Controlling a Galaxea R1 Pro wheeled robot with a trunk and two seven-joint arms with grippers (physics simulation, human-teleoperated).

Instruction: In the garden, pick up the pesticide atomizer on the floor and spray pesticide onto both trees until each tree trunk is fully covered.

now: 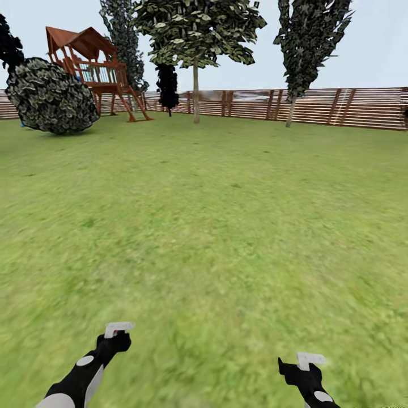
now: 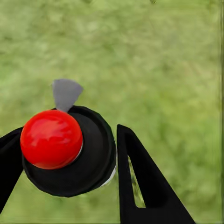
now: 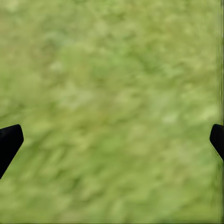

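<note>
Left gripper (image 1: 117,333) is clamped on a small dark round body with a glossy red dome and a pale grey tab. I read that as the pesticide atomizer (image 2: 91,161) seen end-on, but can't confirm it. In the left wrist view both fingers (image 2: 140,184) sit against its sides, so it's off the floor (image 1: 226,226) and low at the near edge of the lawn.

Handling, my judgement:
- Light, rigid and smooth plastic, so it's likely to twist in a two-finger pinch.
- Keep the hold on the round body, not on the grey tab or the dome.
- Don't squeeze harder, just avoid fast wrist swings.

Right gripper (image 1: 304,364) is wide apart and holding nothing. Its fingertips (image 3: 9,140) sit at the far sides of the right wrist view with only grass between them.

Pose: both forearms are low and reach forward, left and right of centre, with both wrist cameras looking at the grass.

Ahead, the slat fence (image 1: 340,107) runs along the far edge of the lawn. In front of it are thin-stemmed trees (image 1: 195,85), with a wooden play tower (image 1: 90,62) and a round bush (image 1: 51,96) at the far left corner.
</note>
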